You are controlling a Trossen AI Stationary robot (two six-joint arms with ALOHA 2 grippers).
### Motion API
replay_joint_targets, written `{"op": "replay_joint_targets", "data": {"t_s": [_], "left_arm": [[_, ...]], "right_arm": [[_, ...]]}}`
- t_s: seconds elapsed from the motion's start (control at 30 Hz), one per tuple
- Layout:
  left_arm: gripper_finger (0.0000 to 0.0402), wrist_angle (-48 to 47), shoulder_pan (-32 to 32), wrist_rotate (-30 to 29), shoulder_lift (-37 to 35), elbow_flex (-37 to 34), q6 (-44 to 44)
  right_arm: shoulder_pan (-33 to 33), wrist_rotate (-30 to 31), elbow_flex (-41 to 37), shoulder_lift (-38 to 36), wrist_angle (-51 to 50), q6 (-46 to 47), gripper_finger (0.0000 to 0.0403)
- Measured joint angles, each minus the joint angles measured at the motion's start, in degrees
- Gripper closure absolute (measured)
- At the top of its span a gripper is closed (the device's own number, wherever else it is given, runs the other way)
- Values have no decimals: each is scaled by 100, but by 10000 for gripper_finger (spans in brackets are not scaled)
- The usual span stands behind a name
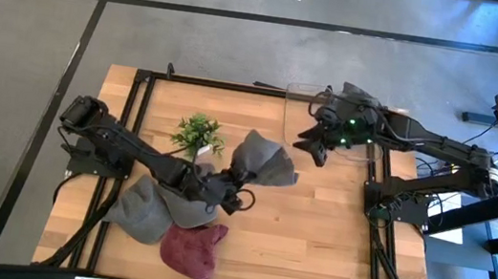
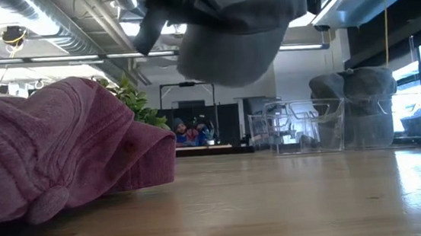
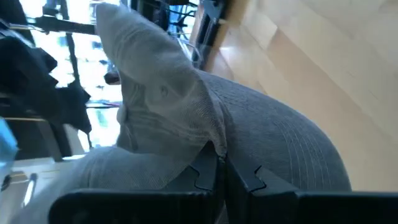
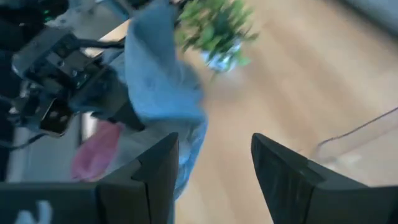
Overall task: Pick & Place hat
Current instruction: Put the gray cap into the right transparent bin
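Hat, grey (image 1: 263, 161): held lifted above the middle of the wooden table (image 1: 312, 244), near the small green plant (image 1: 198, 134). It is pinched in the left gripper (image 1: 240, 196), whose fingers are pressed together on a fold of the fabric, as is seen in the left wrist view, where the grey cloth (image 3: 186, 124) is bunched directly above the dark fingertips (image 3: 208, 171). In the low view the same hat (image 2: 238, 35) is seen hanging clear of the tabletop.

Second grey hat (image 1: 149, 205): laid on the table beneath the left arm, toward the table's front left.

Pink hat (image 1: 194, 251): laid at the table's front edge, just beside the second grey hat; it fills the left of the low view (image 2: 60, 146), resting flat on the wood.

Clear plastic bin (image 1: 302, 118): placed at the table's back right; in the low view its transparent walls (image 2: 303, 125) are seen far off.

Right gripper (image 1: 314, 146): held over the near edge of the bin, close beside the lifted hat. In the right wrist view its two fingers (image 4: 155, 174) are spread wide with nothing between them, and the lifted hat (image 4: 165, 81) and the plant (image 4: 217, 31) are seen beyond them.
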Motion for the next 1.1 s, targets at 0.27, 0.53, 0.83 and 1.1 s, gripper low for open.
{"op": "replay_joint_targets", "data": {"t_s": [0.27, 0.53, 0.83, 1.1], "left_arm": [[395, 231, -139, -354, -7, 0, 143], [394, 443, -137, -357, -7, 0, 334], [394, 630, -128, -347, -7, 0, 446], [392, 637, -124, -45, -7, 0, 426]], "right_arm": [[15, -684, 0, 343, 40, 274, 201], [81, -1100, 0, 537, 403, 391, 201], [107, -1171, -2, 588, 517, 522, 252], [107, -1170, -2, 579, 510, 312, 369]]}}
